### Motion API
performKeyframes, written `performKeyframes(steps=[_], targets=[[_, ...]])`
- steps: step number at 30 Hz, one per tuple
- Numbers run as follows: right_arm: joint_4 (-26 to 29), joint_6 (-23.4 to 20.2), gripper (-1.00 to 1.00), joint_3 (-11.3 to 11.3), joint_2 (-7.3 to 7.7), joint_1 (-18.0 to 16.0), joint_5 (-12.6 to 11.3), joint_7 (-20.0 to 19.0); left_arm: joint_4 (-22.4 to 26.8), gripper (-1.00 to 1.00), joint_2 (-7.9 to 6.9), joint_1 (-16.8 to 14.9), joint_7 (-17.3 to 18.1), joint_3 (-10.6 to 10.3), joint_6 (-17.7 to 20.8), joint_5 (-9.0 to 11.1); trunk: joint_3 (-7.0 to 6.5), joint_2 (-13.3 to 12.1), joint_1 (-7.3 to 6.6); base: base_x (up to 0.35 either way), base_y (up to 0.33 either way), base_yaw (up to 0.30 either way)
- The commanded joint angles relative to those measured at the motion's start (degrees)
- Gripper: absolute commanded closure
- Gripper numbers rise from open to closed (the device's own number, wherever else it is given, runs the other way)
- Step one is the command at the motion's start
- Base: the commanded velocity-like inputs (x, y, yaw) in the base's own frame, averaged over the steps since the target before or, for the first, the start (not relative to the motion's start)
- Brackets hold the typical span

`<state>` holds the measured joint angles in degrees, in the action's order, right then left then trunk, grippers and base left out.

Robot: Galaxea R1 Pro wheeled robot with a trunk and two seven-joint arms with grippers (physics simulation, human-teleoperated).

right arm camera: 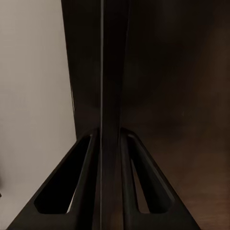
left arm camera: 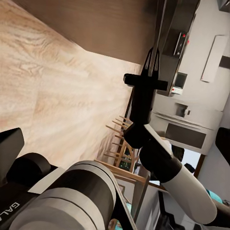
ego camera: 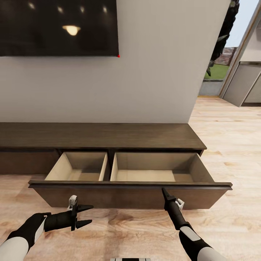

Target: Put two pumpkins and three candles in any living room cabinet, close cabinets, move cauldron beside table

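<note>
The long dark-brown cabinet (ego camera: 108,136) runs along the wall, with its wide drawer (ego camera: 127,197) pulled out. Both of the drawer's beige compartments, left (ego camera: 81,166) and right (ego camera: 156,168), are empty. My right gripper (ego camera: 164,191) is shut, its tip right at the upper edge of the drawer front; the left wrist view has it (left arm camera: 152,60) against the dark front (left arm camera: 105,28). My left gripper (ego camera: 86,214) stands open and empty low before the drawer's left part, pointing right. The pumpkins, candles, cauldron and table are out of view.
A black TV screen (ego camera: 58,27) hangs on the wall above the cabinet. Light wood floor (ego camera: 224,145) extends right of the cabinet toward an opening with grey units (ego camera: 246,83) and a window. The pulled-out drawer juts over the floor toward me.
</note>
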<state>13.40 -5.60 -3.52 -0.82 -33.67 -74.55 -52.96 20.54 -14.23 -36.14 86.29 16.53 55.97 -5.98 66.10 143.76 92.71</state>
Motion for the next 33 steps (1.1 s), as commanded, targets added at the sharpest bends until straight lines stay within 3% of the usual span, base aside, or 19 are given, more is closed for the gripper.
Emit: performKeyframes(steps=[1,33], targets=[[0.13,-0.2,1.0,-0.52,0.02,0.97,-0.42,-1.6,0.02,-1.0,-0.01,0.02,0.02,0.0,0.01,0.0,0.01,0.01,-0.01,0.0,0.0,0.0],[0.14,-0.2,1.0,-0.55,0.03,0.97,-0.51,-1.53,0.02,-1.0,-0.02,0.02,0.02,0.0,0.01,0.0,0.01,0.01,-0.01,0.0,0.0,0.0]])
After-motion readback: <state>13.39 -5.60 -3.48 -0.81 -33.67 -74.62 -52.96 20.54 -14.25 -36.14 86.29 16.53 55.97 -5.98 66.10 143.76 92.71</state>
